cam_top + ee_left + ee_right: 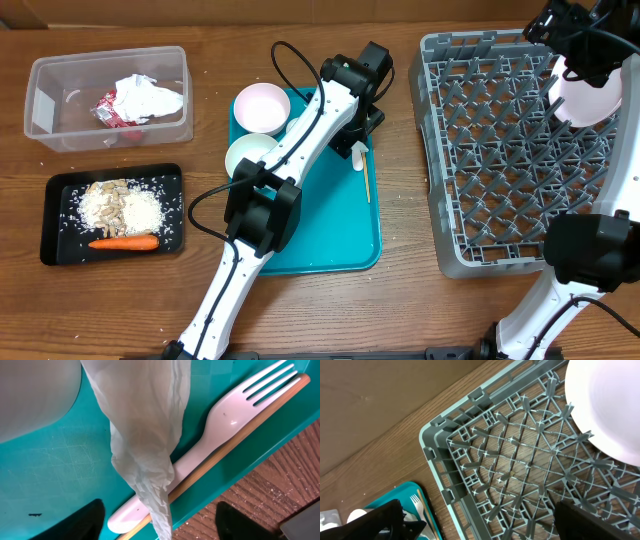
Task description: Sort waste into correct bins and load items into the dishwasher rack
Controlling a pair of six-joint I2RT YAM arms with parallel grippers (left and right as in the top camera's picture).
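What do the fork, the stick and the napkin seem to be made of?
Fork: probably plastic, glossy white, with bright highlights. Stick: looks like wood or bamboo, matte tan, fine grain. Napkin: thin white paper, it seems, matte, softly creased.

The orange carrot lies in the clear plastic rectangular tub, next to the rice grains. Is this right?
Not quite. The overhead view shows the orange carrot in the shallow black rectangular tray, not in the clear plastic rectangular tub. The rice grains are indeed next to it.
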